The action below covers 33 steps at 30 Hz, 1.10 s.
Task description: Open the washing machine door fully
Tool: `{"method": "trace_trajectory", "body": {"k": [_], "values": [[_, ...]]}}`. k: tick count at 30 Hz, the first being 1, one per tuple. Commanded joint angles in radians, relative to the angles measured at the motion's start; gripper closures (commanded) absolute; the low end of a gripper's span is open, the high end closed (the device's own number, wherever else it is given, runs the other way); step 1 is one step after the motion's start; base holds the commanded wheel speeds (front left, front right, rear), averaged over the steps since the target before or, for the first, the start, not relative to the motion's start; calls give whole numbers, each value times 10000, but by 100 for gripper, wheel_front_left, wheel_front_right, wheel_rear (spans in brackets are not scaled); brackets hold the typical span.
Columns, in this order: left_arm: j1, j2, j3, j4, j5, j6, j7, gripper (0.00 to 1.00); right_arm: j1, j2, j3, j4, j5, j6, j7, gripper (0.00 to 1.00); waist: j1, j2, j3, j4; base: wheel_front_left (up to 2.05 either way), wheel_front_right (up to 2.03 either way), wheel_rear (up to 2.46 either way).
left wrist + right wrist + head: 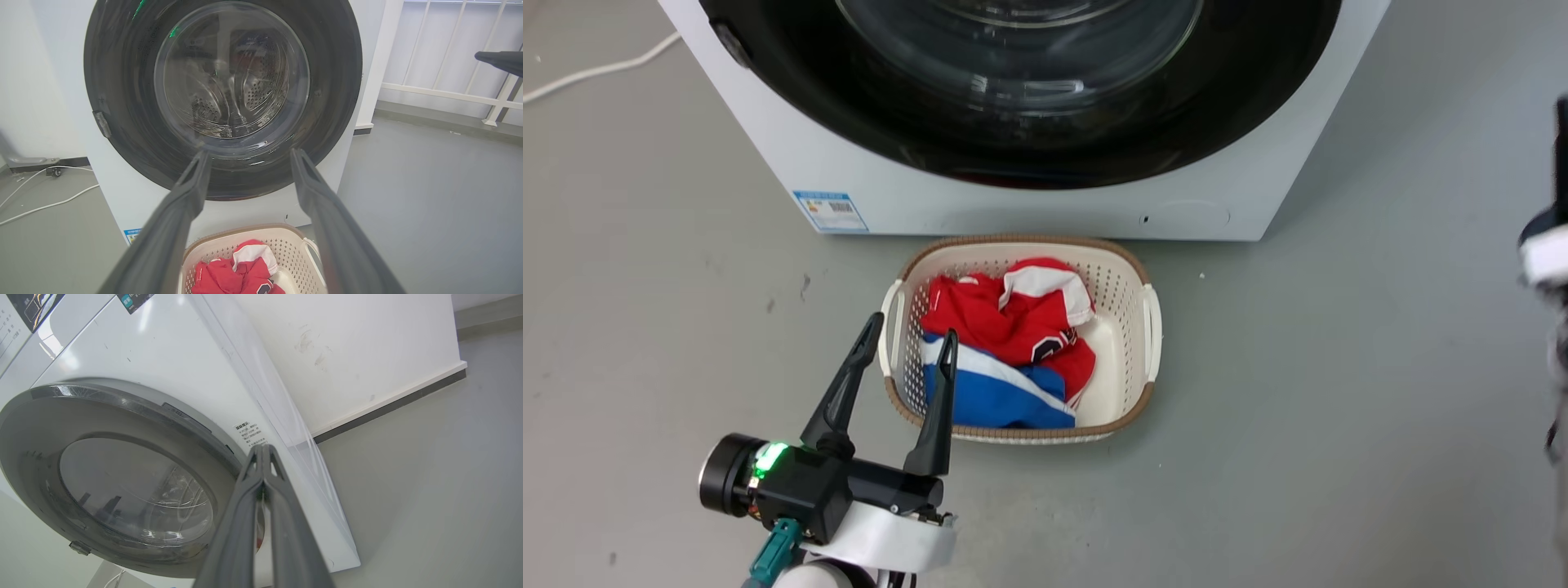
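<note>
The washing machine (1045, 208) is a white box that takes up the top of the head view. Its washing machine door (1021, 90), a glossy black disc with a clear glass bowl, lies flat against the front. My left gripper (912, 328) hovers open and empty above the floor, low before the door (229, 81), with its fingers pointing at the door's lower half. My right gripper (262, 451) is shut on nothing, its tips well to the right of the door (122, 473). From the left wrist, the right gripper (498, 60) appears as a dark wedge out to the machine's right.
A cream laundry basket (1143, 327) with red and blue clothes stands on the floor right before the machine. White cables (45, 204) lie on the floor to its left. A white railing (449, 92) and bare grey floor are to its right.
</note>
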Motion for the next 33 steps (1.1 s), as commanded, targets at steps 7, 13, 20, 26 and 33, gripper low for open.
{"method": "trace_trajectory", "body": {"k": [7,13,20,26,33], "values": [[-547,-15,15,-184,149,-120,-28,0,-2613,-814,-165,835,1080,-3,2392,100,-1,-1,1029,307,0,0,0],[-875,-15,-229,-254,-19,-138,-28,0,-4690,-968,-151,1664,1522,-3,4482,100,-1,-1,1591,676,0,0,0],[-1140,-15,-383,-327,-131,-149,-28,0,-6473,-829,-396,2257,1881,-3,6058,100,-1,-1,2000,1068,0,0,0],[-1332,-15,-554,-402,-272,-152,-28,0,-7430,-890,-619,2808,1387,-2,6897,100,-1,-1,2299,1389,0,0,0],[-1438,-15,-650,-395,-375,-139,-28,0,-8054,-692,-947,3287,798,-2,7659,100,-1,-1,2593,1646,0,0,0]]}}
